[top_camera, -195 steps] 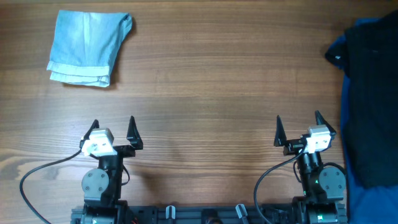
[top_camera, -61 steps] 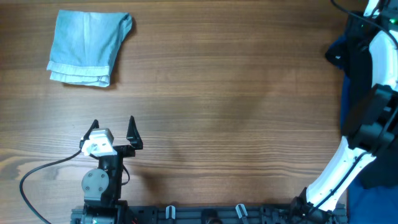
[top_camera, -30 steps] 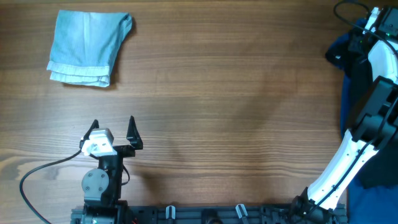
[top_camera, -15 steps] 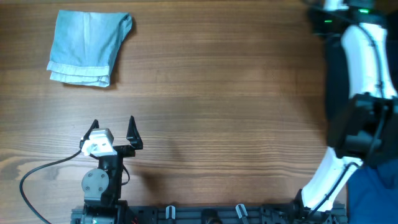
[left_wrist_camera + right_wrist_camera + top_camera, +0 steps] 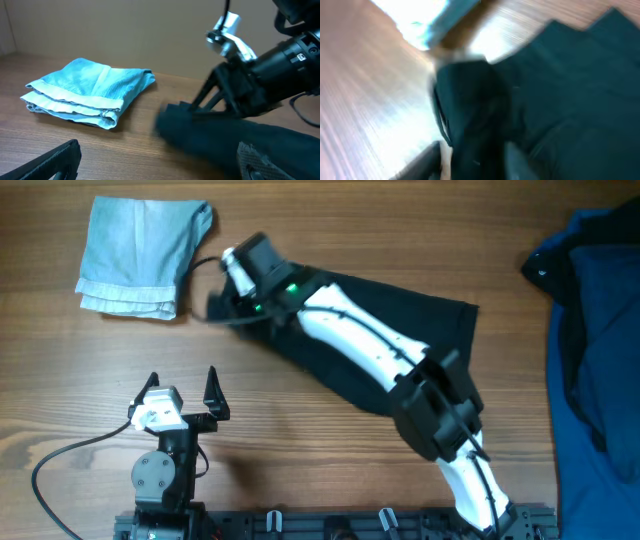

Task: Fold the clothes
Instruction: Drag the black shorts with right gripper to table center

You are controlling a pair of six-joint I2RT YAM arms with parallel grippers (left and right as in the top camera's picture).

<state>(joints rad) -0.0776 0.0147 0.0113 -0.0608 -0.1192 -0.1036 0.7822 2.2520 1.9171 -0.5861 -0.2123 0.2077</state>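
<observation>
Right claw (image 5: 218, 308) has dragged the black shorts (image 5: 430, 315) leftward, now letting them go.

Right gripper (image 5: 222, 310), apparently releasing black garment (image 5: 415, 310), near pale blue garment (image 5: 140, 255).

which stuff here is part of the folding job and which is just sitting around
Job: black garment, right gripper on it, navy pile, pale blue garment already folded.
Lying about: left gripper, open and idle; its cable.

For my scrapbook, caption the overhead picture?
Right gripper lets go of a black garment stretched over the table near folded pale blue clothes.
</observation>
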